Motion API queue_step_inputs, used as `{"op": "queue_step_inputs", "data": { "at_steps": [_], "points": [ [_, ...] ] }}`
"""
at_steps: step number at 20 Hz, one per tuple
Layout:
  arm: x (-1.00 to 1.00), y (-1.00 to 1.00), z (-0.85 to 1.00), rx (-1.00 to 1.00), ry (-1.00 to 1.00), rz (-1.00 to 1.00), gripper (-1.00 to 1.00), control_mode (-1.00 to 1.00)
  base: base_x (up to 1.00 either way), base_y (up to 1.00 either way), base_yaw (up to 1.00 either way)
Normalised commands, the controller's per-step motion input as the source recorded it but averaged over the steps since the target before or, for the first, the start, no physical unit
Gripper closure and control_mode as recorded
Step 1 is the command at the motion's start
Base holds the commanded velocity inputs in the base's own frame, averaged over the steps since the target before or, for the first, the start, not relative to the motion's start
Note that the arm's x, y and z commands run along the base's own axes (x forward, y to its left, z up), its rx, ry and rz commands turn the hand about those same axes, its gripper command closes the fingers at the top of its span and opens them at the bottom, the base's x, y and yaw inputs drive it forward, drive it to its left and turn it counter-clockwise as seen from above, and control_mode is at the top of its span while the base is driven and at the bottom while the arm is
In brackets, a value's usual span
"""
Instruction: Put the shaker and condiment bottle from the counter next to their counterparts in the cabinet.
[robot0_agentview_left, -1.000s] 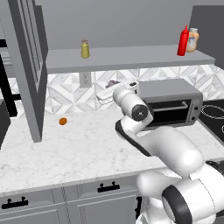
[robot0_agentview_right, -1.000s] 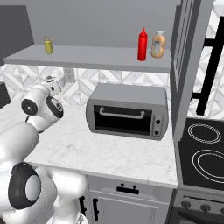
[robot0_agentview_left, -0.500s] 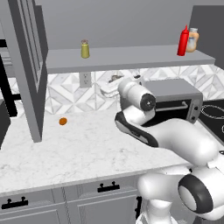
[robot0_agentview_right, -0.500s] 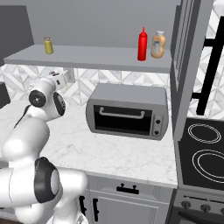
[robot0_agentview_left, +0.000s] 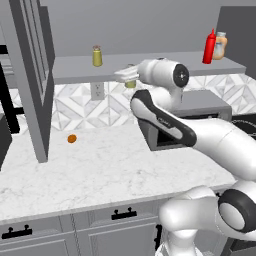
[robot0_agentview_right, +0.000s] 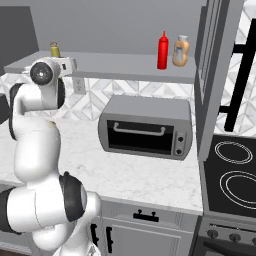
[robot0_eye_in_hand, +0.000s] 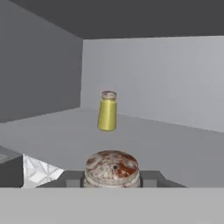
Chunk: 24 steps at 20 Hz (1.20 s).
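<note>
The white robot arm has swung upward over the last second: its hand, which was low beside the toaster oven (robot0_agentview_left: 187, 120), now reaches up to the front edge of the cabinet (robot0_agentview_left: 150, 67) shelf. The gripper (robot0_agentview_left: 125, 77) points left along the shelf, and the shaker (robot0_agentview_left: 130, 83) it carries sits at the shelf lip, olive-yellow and partly hidden by the hand. In the hand view the shaker's speckled tan cap (robot0_eye_in_hand: 112, 168) sits directly between the two dark fingertips, so the gripper appears closed around it. Beyond it, farther back on the grey shelf, stands the identical counterpart shaker (robot0_eye_in_hand: 107, 111), upright and well apart from the held one.

At the far right end of the shelf, the red condiment bottle (robot0_agentview_left: 209, 46) already stands just beside the squat orange-tan bottle (robot0_agentview_left: 220, 45), so that half of the task looks done. A small orange ball (robot0_agentview_left: 72, 138) lies on the marble counter (robot0_agentview_left: 100, 170), which otherwise holds only the toaster oven.

The lift suggests that the shaker has reached shelf height; what likely remains is carrying it inward toward its twin and setting it down.
</note>
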Motion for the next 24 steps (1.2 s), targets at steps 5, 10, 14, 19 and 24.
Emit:
{"op": "queue_step_inputs", "data": {
  "at_steps": [5,10,14,19,24],
  "points": [
    [0.02,0.00,0.77,0.21,0.13,0.16,1.00,-1.00,0.00,0.00,0.00],
    [0.05,0.00,0.04,0.07,0.01,0.06,1.00,-1.00,0.00,0.00,0.00],
    [0.14,0.00,0.00,0.00,-0.17,0.02,1.00,-1.00,0.00,0.00,0.00],
    [0.10,0.15,0.00,0.00,-0.24,0.05,1.00,-1.00,0.00,0.00,0.00],
    [0.14,0.23,-0.02,0.00,-0.06,0.07,1.00,-1.00,0.00,0.00,0.00]
  ]
}}
